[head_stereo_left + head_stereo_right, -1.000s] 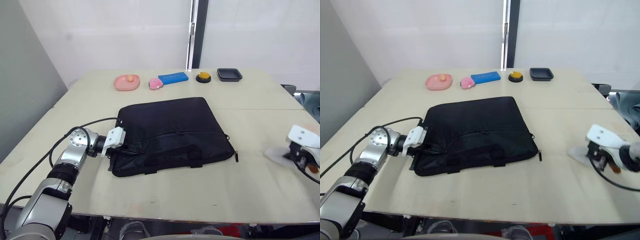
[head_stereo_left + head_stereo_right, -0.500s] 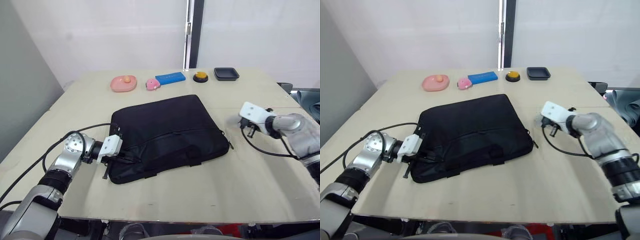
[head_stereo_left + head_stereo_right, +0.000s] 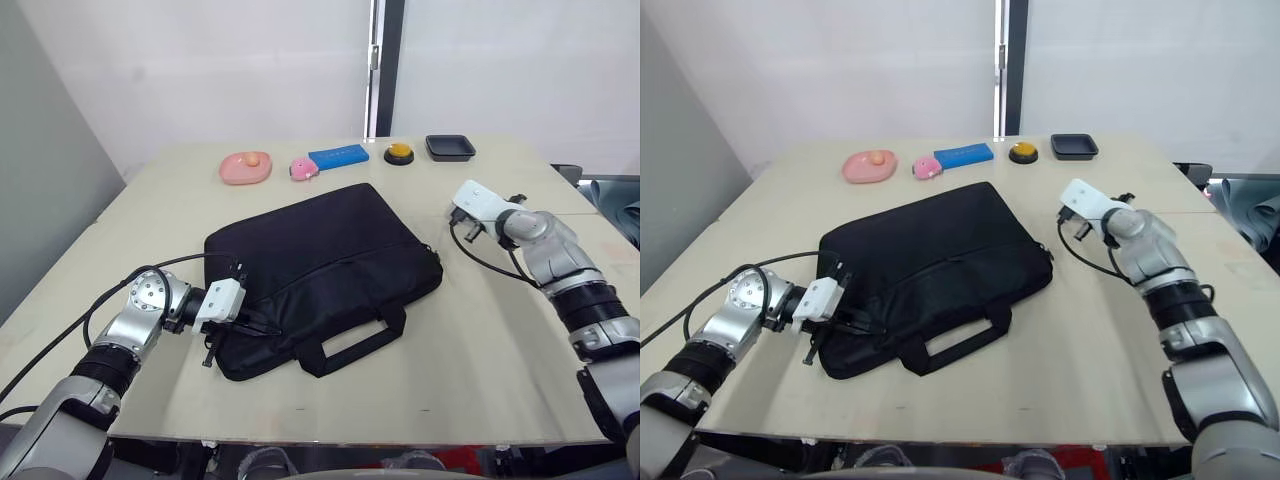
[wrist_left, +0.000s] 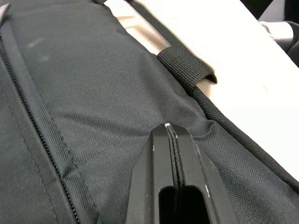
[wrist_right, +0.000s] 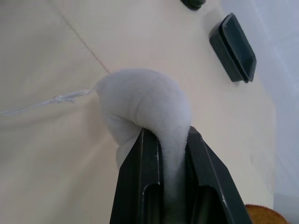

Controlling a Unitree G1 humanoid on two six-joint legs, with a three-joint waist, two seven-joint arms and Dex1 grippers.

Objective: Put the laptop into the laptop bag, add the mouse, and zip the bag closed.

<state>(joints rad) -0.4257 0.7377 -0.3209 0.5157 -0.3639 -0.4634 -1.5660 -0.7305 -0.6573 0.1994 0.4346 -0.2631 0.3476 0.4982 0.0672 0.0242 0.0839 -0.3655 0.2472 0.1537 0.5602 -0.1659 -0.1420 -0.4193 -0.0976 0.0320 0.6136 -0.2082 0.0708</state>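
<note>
Jaws of left gripper (image 4: 168,127) clenched, tips pressed on corner fabric of laptop bag (image 3: 320,260). Jaws of right gripper (image 5: 163,135) grasping mouse (image 5: 145,98), held over desk (image 3: 480,350) just beside bag's far right corner. Bag flat mid-desk, mouth looking shut.

Risks: mouse squirting out of narrow pinch; bag sliding if left hold slips; mouse blocked if mouth unopened.

Count: one bag, one mouse. At far edge, one each: pink dish (image 3: 245,167), pink toy (image 3: 304,169), blue block (image 3: 340,157), orange button (image 3: 400,153), black tray (image 3: 450,148).
</note>
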